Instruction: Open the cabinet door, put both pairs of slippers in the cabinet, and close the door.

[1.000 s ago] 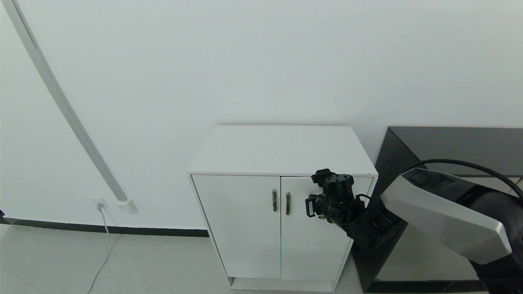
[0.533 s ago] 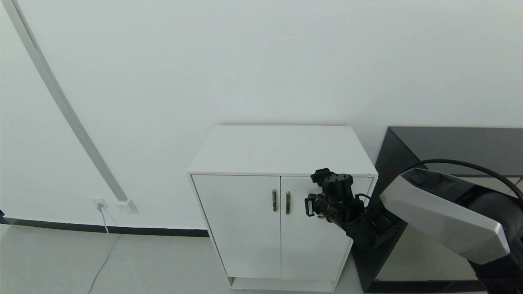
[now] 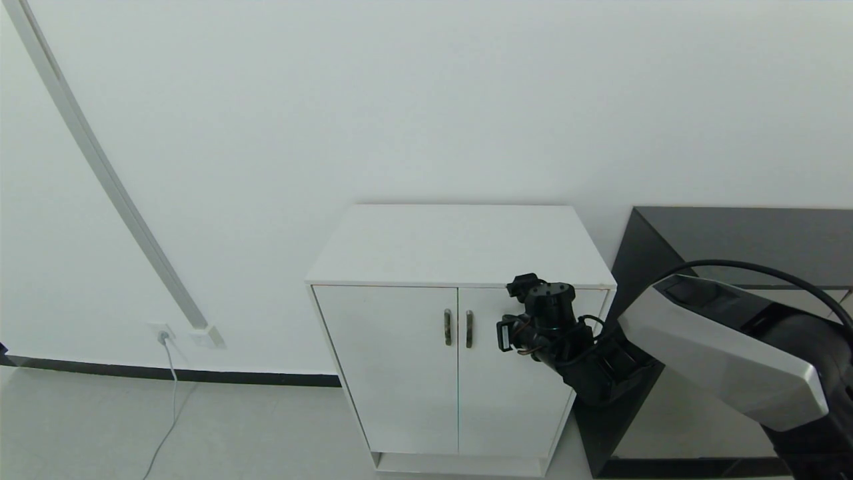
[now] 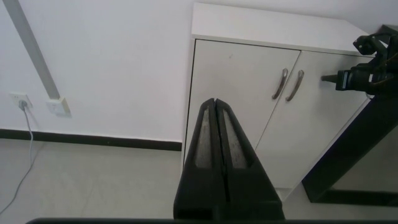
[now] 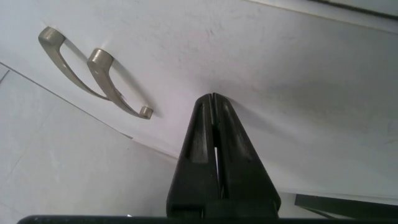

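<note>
Right jaws — pressed together — near cabinet door handles (image 5: 115, 93)

You see a plain white cabinet (image 3: 456, 243) with two dull grey-metal handles (image 3: 448, 327). The left gripper (image 4: 214, 102) and right gripper (image 5: 212, 98) are black. The wall (image 3: 426, 100) is white, its baseboard (image 3: 200, 375) black, the floor (image 3: 80, 427) pale grey, and the side unit (image 3: 733, 240) glossy black.

Right arm (image 3: 720, 347) extended forward; both jaws pressed together.
</note>
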